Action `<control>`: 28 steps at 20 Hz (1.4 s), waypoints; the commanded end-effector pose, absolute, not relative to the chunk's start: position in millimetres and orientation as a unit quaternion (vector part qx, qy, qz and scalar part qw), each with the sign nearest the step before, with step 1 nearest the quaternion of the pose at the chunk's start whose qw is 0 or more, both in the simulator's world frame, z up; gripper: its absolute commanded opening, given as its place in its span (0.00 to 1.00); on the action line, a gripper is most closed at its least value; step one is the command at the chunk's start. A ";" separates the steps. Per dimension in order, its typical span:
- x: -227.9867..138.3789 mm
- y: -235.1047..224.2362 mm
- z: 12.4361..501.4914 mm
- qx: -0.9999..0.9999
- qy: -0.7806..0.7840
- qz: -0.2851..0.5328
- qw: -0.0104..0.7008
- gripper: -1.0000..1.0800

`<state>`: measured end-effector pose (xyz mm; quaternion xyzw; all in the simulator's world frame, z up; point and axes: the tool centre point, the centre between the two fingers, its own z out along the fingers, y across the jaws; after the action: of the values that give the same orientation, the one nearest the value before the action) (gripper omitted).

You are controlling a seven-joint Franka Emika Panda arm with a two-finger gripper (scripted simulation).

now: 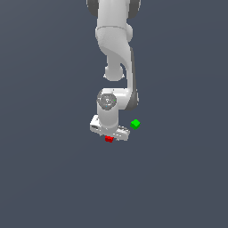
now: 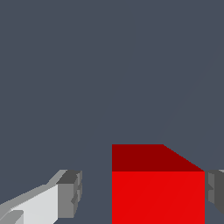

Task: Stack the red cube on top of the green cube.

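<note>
The red cube (image 1: 109,139) lies on the grey floor directly under the white gripper (image 1: 109,135). In the wrist view the red cube (image 2: 157,197) sits between the two fingers. One grey pad (image 2: 70,194) stands clearly apart from it, and the other pad (image 2: 215,192) is close to its opposite face. The gripper (image 2: 143,192) is open around the cube. The green cube (image 1: 135,124) rests on the floor a short way toward the exterior view's right and slightly farther back. It is out of the wrist view.
The white arm (image 1: 116,53) reaches down from the top of the exterior view. The grey floor (image 1: 49,178) around the two cubes is plain and flat.
</note>
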<state>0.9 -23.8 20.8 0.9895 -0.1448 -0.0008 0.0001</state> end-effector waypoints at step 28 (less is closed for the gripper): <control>0.1 -24.1 98.2 0.989 -0.145 0.000 0.000 0.00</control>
<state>0.3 -24.1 88.6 0.9894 -0.1451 0.0001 -0.0001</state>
